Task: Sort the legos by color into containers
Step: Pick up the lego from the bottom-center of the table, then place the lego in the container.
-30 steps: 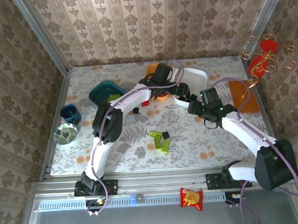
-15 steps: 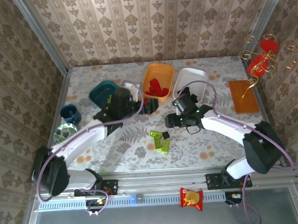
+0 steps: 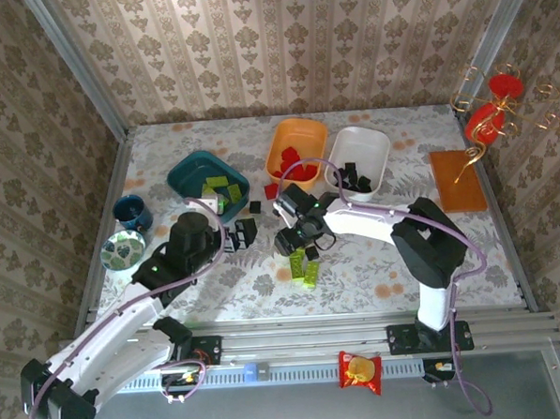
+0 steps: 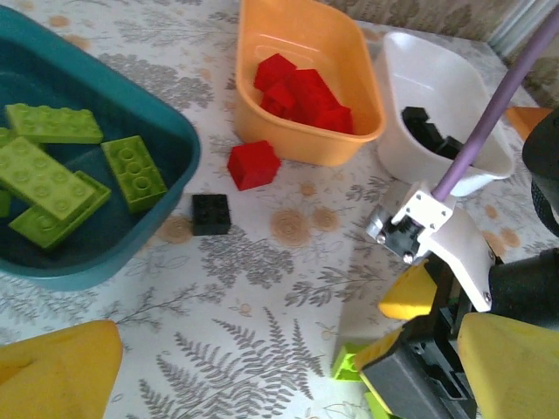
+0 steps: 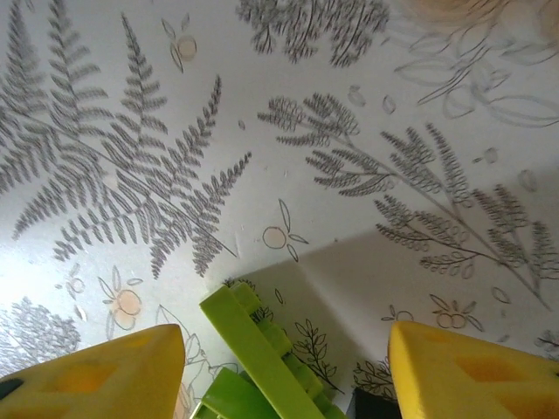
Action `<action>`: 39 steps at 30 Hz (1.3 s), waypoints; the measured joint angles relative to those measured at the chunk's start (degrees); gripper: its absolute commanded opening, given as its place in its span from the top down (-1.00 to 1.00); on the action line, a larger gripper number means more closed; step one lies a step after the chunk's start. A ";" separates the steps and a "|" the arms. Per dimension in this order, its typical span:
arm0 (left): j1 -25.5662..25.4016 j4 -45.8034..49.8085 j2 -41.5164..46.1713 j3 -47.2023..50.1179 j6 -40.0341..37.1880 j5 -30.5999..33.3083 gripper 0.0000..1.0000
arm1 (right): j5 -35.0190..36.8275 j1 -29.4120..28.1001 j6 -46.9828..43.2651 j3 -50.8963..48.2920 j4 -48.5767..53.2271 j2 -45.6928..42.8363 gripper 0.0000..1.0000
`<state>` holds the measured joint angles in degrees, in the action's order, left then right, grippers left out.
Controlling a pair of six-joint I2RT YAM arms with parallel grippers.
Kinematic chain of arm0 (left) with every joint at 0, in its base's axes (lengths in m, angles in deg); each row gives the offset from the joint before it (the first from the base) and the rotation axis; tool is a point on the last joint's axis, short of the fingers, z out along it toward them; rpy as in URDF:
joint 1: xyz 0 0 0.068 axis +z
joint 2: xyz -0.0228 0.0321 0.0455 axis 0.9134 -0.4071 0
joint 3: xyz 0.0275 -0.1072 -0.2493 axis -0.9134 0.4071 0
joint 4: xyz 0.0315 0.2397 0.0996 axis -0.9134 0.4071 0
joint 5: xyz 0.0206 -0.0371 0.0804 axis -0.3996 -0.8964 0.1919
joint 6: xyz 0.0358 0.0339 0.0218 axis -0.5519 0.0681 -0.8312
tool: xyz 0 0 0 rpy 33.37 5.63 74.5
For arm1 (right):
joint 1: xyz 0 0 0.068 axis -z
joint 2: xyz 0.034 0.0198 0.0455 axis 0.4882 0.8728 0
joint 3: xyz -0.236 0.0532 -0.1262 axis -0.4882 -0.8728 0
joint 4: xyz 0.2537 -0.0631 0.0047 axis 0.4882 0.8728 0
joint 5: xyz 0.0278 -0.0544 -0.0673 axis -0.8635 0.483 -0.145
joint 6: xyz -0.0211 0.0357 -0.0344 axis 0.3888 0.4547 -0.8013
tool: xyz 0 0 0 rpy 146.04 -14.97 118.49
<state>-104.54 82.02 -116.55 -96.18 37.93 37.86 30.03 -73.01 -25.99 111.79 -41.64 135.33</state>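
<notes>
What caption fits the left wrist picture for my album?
The teal tub holds green, orange tub red, white tub black; a red brick and a black brick lie loose on the table.

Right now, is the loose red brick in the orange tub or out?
Out. The red brick lies on the table beside the orange tub, outside its wall.
</notes>
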 measured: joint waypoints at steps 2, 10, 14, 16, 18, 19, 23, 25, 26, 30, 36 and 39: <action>0.57 1.03 -0.09 0.00 0.00 0.24 -1.00 | -0.70 -0.04 -1.07 0.63 1.18 1.62 -0.13; 1.55 1.64 -2.29 0.00 0.00 0.09 -1.00 | -2.54 0.07 -3.32 2.05 3.08 4.17 0.42; 1.88 1.64 -2.64 0.00 0.00 0.02 -1.00 | -4.26 0.17 -3.28 2.05 2.86 4.33 0.61; 1.95 1.64 -2.64 0.00 0.00 0.07 -0.99 | -5.14 0.50 -3.02 2.05 2.27 4.33 0.64; 1.97 1.70 -2.64 0.00 0.00 0.09 -1.00 | -5.73 1.20 -2.75 2.03 1.29 4.22 0.66; 1.97 1.77 -2.64 0.00 0.00 0.07 -1.00 | -6.08 1.57 -2.69 1.99 0.83 4.13 0.66; 2.03 2.27 -2.64 0.00 0.00 0.35 -1.00 | -7.04 3.63 -1.60 1.25 -1.14 1.53 0.68; 2.08 2.49 -2.64 0.00 0.00 0.70 -1.00 | -7.37 4.37 -1.29 1.22 -1.73 -0.35 0.68; 2.23 2.64 -2.64 0.00 0.00 0.90 -1.00 | -7.54 4.76 -1.20 1.25 -2.01 -1.60 0.68; 2.29 4.13 -2.34 0.00 0.02 3.28 -1.00 | -8.00 5.40 -0.35 4.09 -2.51 -4.09 0.68; 2.29 6.23 1.40 0.04 0.02 6.67 -1.00 | -9.55 5.33 1.92 18.43 -5.05 0.35 0.67; 2.29 6.56 3.37 0.17 0.02 6.75 -1.00 | -10.32 5.29 3.67 27.58 -7.19 6.86 0.66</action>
<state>-102.25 88.58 -113.19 -96.01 37.95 44.62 19.71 -67.72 -22.32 139.38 -48.83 142.20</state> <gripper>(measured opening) 0.999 0.170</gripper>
